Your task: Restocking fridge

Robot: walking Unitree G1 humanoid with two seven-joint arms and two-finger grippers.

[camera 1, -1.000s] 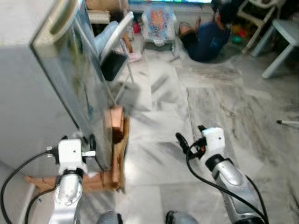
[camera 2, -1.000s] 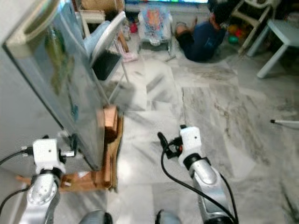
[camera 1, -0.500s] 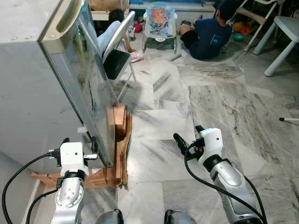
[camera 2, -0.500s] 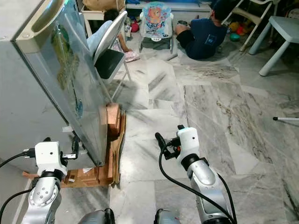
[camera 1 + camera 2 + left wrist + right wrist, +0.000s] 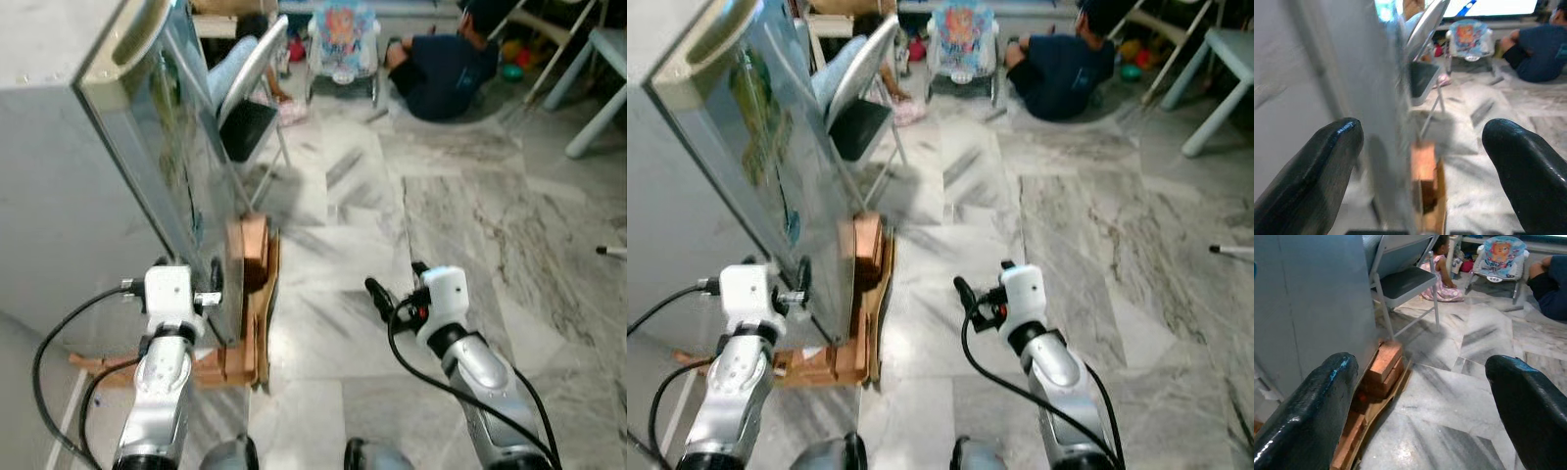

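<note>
Reaching for the fridge door (image 5: pixel 162 147) on the left — left gripper (image 5: pixel 201 294) has its fingers spread either side of the door's near edge, low down, nothing clamped. Right gripper (image 5: pixel 387 299) hovers over bare marble floor (image 5: pixel 460 225), fingers apart, empty. Fridge sits on wooden blocks (image 5: pixel 250 269). Early days, I'd say — door shut, no groceries in sight, restocking not begun.

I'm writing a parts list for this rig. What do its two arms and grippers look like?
Both arms are silver metal tubes ending in boxy white wrist housings. Loose black cables loop from each housing back along the arm. The left gripper and right gripper each have two thick, rounded, glossy black fingers. No markings are legible.
</note>
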